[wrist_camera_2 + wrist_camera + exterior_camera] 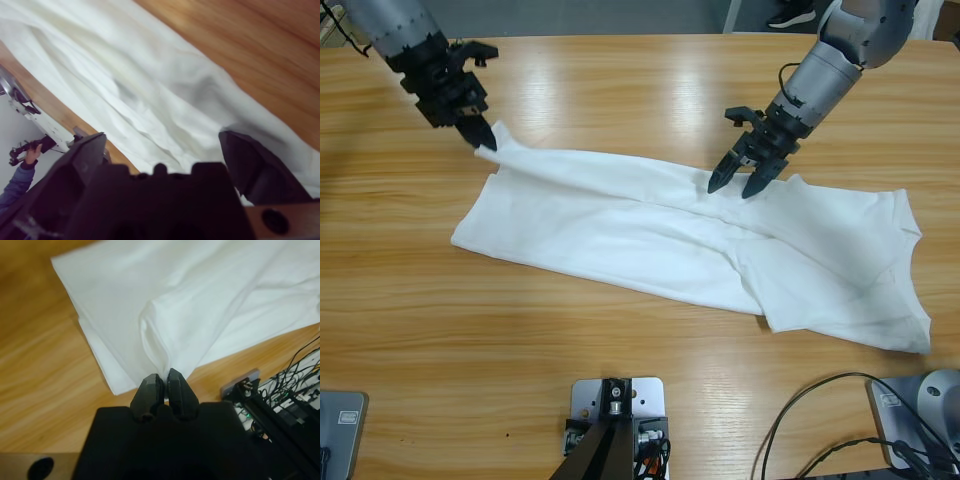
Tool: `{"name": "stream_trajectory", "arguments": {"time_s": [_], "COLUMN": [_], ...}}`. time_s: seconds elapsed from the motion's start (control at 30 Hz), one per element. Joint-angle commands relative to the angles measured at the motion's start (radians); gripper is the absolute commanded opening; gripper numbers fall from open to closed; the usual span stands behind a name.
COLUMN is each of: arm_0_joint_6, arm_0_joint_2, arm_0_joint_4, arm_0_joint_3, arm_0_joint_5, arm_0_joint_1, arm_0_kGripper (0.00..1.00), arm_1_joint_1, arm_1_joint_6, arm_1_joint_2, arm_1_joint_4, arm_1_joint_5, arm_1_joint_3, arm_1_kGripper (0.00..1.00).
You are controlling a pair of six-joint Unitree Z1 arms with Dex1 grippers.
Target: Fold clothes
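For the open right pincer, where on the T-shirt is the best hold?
Probably the raised far edge of the T-shirt, directly under the right pincer, coming straight down from above. The cloth there bunches into a ridge that open jaws can straddle. The left pincer already pinches the corner, so the edge runs taut between them.

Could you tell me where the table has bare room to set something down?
Bare table runs along the far edge between the left gripper and right gripper, and along the near edge below the T-shirt. The middle is crowded.
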Motion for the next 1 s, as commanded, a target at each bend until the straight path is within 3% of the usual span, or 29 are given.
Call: {"name": "stream_trajectory", "arguments": {"time_s": [0.03,0.17,0.2,0.23,0.27,0.3,0.63,0.9,0.97,1.0], "arm_0_joint_6": [0.008,0.01,0.01,0.01,0.01,0.01,0.0,-0.006,-0.013,-0.015], "arm_0_joint_2": [0.06,0.08,0.082,0.083,0.082,0.077,0.023,0.131,0.143,0.143], "arm_0_joint_4": [0.138,0.125,0.121,0.116,0.114,0.111,0.104,0.102,0.096,0.091], "arm_0_joint_3": [0.106,0.101,0.1,0.101,0.1,0.1,-0.002,-0.047,-0.058,-0.064], "arm_0_joint_5": [-0.02,-0.018,-0.016,-0.013,-0.008,-0.002,0.038,-0.011,-0.047,-0.06], "arm_0_joint_1": [-0.007,-0.007,-0.007,-0.007,-0.007,-0.007,-0.003,-0.017,-0.022,-0.03], "arm_0_kGripper": [0.0,0.0,0.328,0.768,0.93,0.962,0.964,0.964,0.94,0.873], "arm_1_joint_1": [-0.018,-0.018,-0.018,-0.018,-0.018,-0.018,-0.018,-0.018,-0.018,-0.018], "arm_1_joint_6": [0.011,0.01,0.009,0.01,0.009,0.01,0.009,0.009,0.009,0.009], "arm_1_joint_2": [0.049,0.047,0.046,0.045,0.044,0.044,0.041,0.044,0.044,0.044], "arm_1_joint_4": [-0.013,-0.013,-0.013,-0.014,-0.014,-0.015,-0.022,-0.027,-0.027,-0.027], "arm_1_joint_5": [-0.019,-0.019,-0.019,-0.019,-0.019,-0.019,-0.019,-0.019,-0.019,-0.019], "arm_1_joint_3": [0.047,0.058,0.061,0.063,0.065,0.067,0.074,0.07,0.07,0.07], "arm_1_kGripper": [0.945,0.944,0.944,0.944,0.943,0.942,0.941,0.884,0.875,0.861]}}
